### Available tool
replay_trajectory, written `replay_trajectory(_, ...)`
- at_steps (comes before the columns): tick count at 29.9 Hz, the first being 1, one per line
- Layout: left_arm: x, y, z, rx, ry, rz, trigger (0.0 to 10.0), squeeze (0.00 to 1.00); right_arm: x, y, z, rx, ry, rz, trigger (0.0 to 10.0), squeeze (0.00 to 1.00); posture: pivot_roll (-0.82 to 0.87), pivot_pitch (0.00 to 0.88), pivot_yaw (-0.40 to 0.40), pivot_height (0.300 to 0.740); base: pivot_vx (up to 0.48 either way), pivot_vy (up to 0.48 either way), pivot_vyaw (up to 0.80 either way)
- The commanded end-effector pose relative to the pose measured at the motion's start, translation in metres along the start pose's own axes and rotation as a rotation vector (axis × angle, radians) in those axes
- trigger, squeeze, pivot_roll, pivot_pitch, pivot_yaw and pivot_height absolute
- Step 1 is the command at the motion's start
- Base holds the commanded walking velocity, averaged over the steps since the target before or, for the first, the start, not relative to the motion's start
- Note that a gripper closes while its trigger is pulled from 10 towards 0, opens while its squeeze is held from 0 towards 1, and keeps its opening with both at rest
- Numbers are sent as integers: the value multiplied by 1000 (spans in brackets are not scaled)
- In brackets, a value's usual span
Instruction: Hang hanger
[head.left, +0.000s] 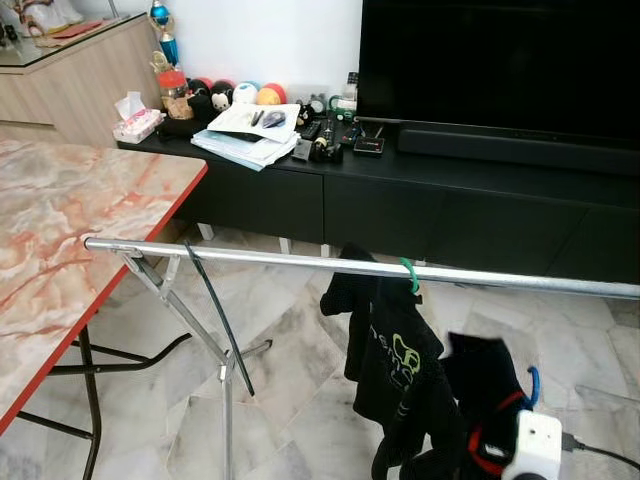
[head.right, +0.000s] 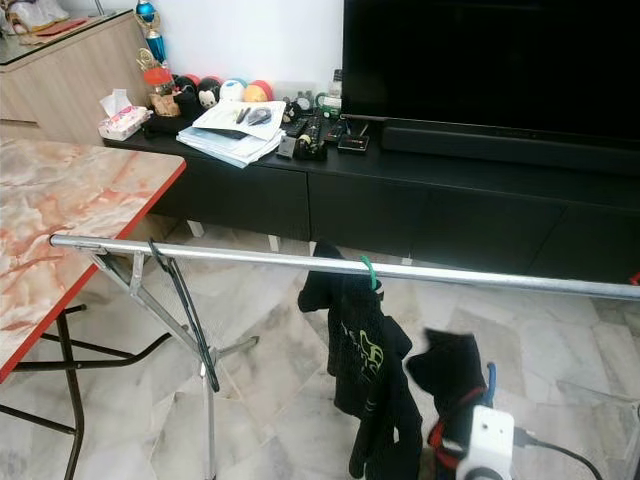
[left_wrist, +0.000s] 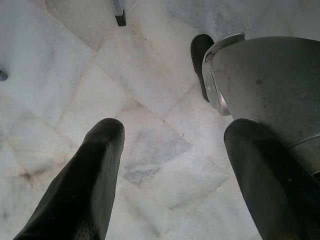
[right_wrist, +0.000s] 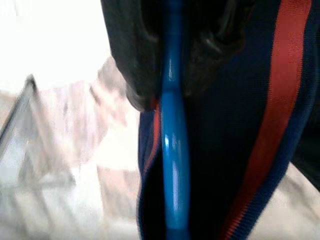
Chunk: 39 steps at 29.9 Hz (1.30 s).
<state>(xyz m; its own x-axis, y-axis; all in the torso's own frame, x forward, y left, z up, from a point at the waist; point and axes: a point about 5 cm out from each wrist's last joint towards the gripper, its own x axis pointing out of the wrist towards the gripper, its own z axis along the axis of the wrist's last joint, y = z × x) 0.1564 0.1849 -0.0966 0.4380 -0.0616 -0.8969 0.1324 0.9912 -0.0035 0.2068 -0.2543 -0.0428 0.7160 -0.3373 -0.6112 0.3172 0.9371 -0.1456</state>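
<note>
A silver rail (head.left: 250, 257) of a drying rack runs across the room in front of me. A green hanger hook (head.left: 410, 275) sits on it, carrying a black garment (head.left: 385, 360) with a green print. Low on the right, below the rail, a dark garment with a red stripe (head.left: 490, 400) hangs on a blue hanger (head.left: 533, 385). In the right wrist view my right gripper (right_wrist: 170, 92) is shut on the blue hanger's (right_wrist: 172, 165) shaft, with the red-striped cloth (right_wrist: 270, 100) behind it. My left gripper (left_wrist: 174, 132) is open over the marble floor.
A marble-patterned table with a red edge (head.left: 60, 230) stands on the left, close to the rail's end. The rack's folding legs (head.left: 225, 385) spread below it. Behind the rail are a black TV console (head.left: 450, 200), a large TV (head.left: 500, 60) and stacked papers (head.left: 250, 135).
</note>
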Motion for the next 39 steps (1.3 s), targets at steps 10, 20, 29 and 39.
replay_trajectory(10,3,-15,12,-57,-69,-7,10000,0,-11,11,-49,-10,159,126,10000,0,-24,80,30,740,0,0,0)
replay_trajectory(20,3,-14,11,-100,-80,18,10000,0,-18,5,-66,-66,215,152,10000,0,-26,74,10,740,0,0,0)
replay_trajectory(29,2,-12,10,-102,-83,45,10000,0,-17,12,-62,-69,201,171,10000,0,-26,64,15,740,0,-267,0)
replay_trajectory(39,3,-13,9,-88,-69,36,10000,0,-11,11,-48,-89,132,168,10000,0,-28,53,15,740,0,-115,0)
